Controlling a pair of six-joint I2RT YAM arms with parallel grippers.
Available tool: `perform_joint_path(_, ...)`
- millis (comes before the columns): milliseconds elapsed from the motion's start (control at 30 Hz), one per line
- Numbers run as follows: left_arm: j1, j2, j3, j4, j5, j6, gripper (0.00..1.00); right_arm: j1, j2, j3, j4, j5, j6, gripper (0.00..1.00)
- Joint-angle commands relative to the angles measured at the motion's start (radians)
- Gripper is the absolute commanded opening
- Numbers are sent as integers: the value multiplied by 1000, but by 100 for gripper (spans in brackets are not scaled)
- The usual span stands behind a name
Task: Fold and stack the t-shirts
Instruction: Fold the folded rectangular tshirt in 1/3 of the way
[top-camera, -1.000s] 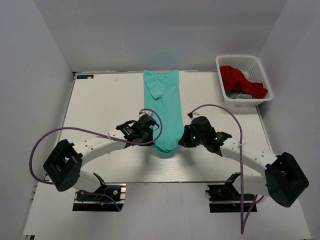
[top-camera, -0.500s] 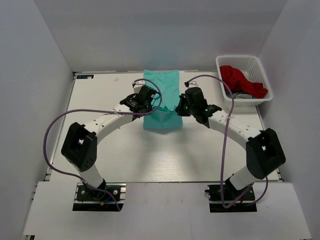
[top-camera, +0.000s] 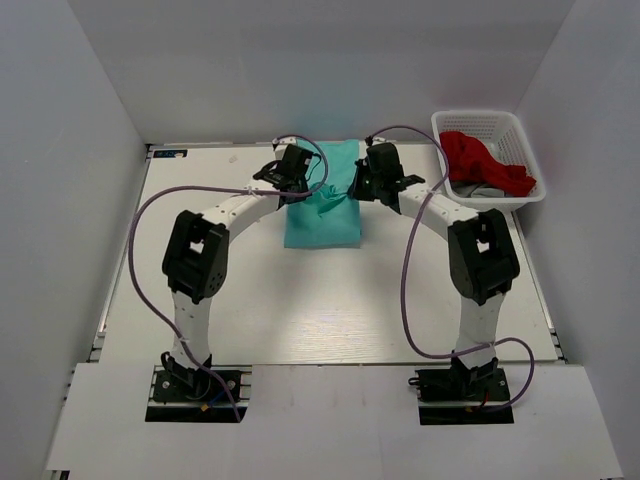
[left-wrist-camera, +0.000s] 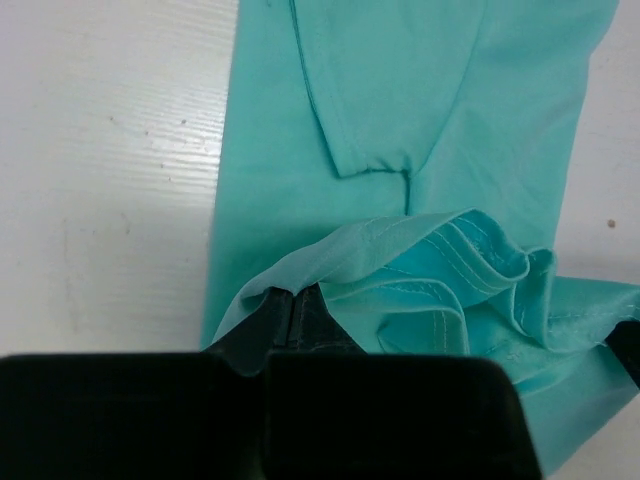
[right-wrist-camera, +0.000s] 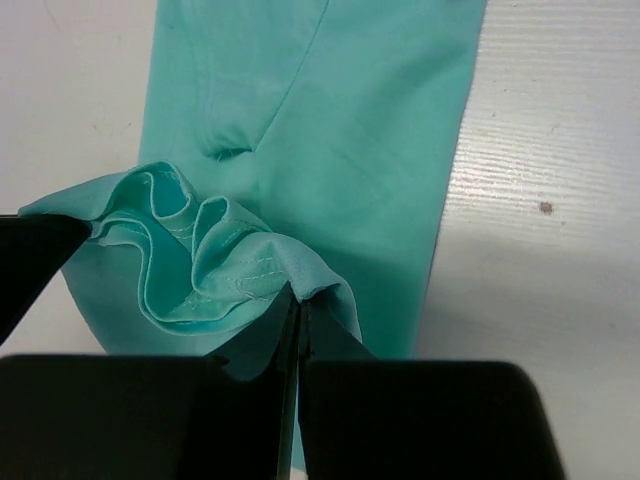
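My left gripper is clamped on one bunched, stitched edge of the turquoise t-shirt, and my right gripper pinches the other (cloth ruffles between them). The t-shirt lies doubled over at the table's far middle.

Overhead cam's high on the near side, looking down over the whole table. Both wrist cams sit really close, aimed down at the same green shirt.
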Motion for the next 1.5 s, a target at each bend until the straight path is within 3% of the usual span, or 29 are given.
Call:
perform_joint_path(0,35,37,79,7,34,26,0,-28,54,88,20,-69,-17,0)
perform_joint_path(100,58,106,145,-8,53,26,2,-44,120,143,11,-92,-9,0)
perform_joint_path(133,70,122,183,-8,53,35,15,-49,132,161,5,-102,-6,0)
perform_joint_path(200,82,145,214,-34,66,35,28,-63,184,233,-24,-137,-7,32)
perform_joint_path(233,96,155,238,-34,77,35,68,-71,204,253,-40,-149,-7,43)
perform_joint_path(300,105,155,270,-54,93,64,100,-83,211,303,-78,-166,-1,68)
perform_joint_path(367,105,128,271,-68,102,64,100,-80,177,275,-72,-181,-4,75)
perform_joint_path(400,105,91,243,-68,102,64,100,-80,136,233,-46,-194,-6,90)
perform_joint_path(600,96,-82,-52,-29,235,66,100,-74,-84,-53,40,-308,22,90)
perform_joint_path(800,87,-223,-330,39,309,17,100,-72,-181,-303,51,-307,81,90)
perform_joint_path(1067,87,-167,-352,27,289,6,100,-77,-95,-325,75,-338,141,90)
perform_joint_path(1233,87,-118,-334,7,263,6,90,-78,-27,-322,123,-339,180,80)
perform_joint_path(1333,87,-63,-328,20,277,6,79,-80,-1,-325,140,-344,201,68)
perform_joint_path(1467,87,-15,-292,1,286,6,70,-80,10,-346,155,-346,213,44)
